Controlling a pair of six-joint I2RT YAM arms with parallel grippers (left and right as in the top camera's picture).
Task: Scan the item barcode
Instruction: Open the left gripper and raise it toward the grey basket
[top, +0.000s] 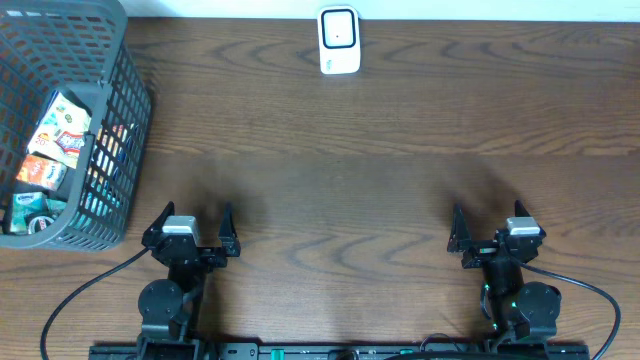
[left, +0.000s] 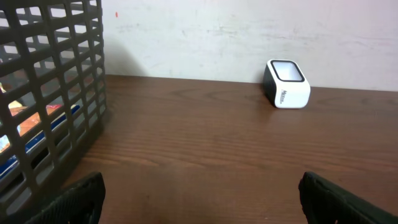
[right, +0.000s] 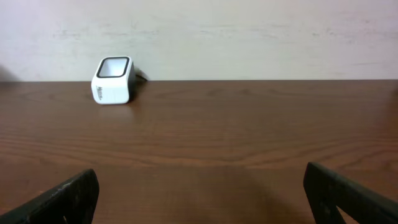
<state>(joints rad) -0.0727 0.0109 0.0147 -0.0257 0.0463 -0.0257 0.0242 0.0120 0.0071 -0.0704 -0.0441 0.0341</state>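
L gripper (top: 196, 215) + R gripper (top: 487, 218) at bench near edge, both jaws spread wide, empty, snack packs (top: 55, 135) in grey basket (top: 128, 120) at far-left corner, close to L gripper, white scanner (top: 339, 40) mid far edge

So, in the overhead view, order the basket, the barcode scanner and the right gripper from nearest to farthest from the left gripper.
1. basket, close on the left gripper's left.
2. barcode scanner, at the far edge, centre.
3. right gripper, far across on the right.
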